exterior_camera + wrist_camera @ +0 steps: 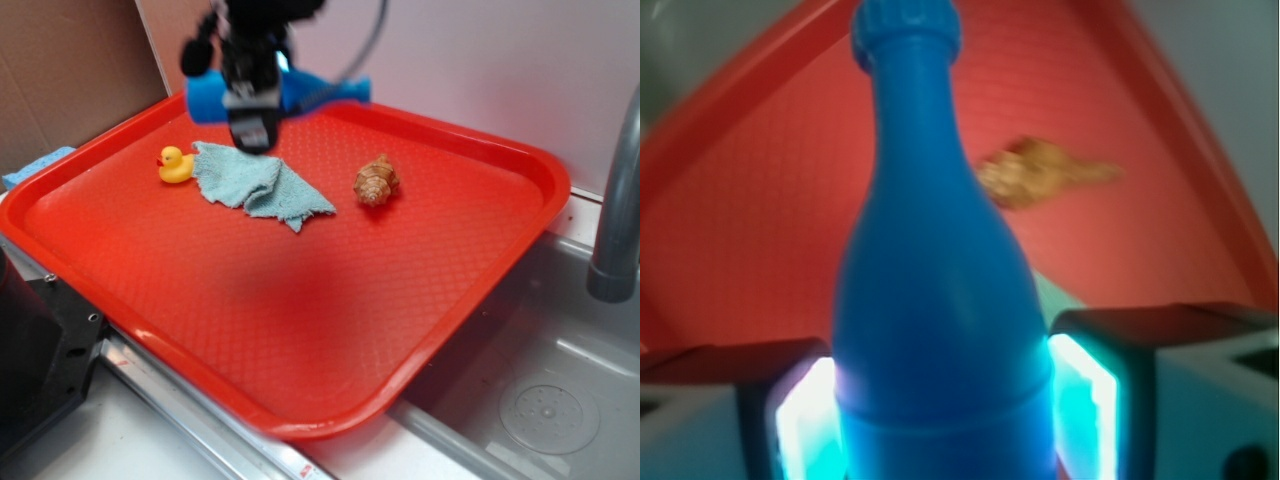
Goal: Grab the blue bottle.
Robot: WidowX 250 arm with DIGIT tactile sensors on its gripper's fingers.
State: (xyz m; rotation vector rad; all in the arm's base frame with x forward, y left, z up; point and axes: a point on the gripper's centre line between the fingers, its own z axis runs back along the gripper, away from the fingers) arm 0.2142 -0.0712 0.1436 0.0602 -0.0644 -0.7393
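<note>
Closest to the wrist camera, the gripper [945,400] is clamped on the blue bottle [940,300], one pad [800,420] against each side of the lower body, both pads glowing with blue reflected off the plastic. The bottle fills that view, its smooth cylinder tapering to a narrow neck and a ridged, flared lip pointing away from the camera. In the exterior view the bottle [300,92] lies crosswise in the gripper [252,125], held sideways and apparently clear of the red tray [300,330], above its far left part, so the grab looks essentially made. The main risk from here is slippage: the plastic is slick and rounded, the hold sits on the wide body, and the neck end sticks out to one side, so a quick swing or a slight loosening could let the bottle pivot or slide out and drop onto the tray. Just below and beyond the gripper on the tray lies a crumpled light blue cloth [255,185], with a small yellow duck [176,165] just beside its left edge; a falling bottle would probably land on or near them. Farther right, well apart from both, sits a brown shell-like toy [376,181], which also shows blurred past the bottle's shoulder in the wrist view.
</note>
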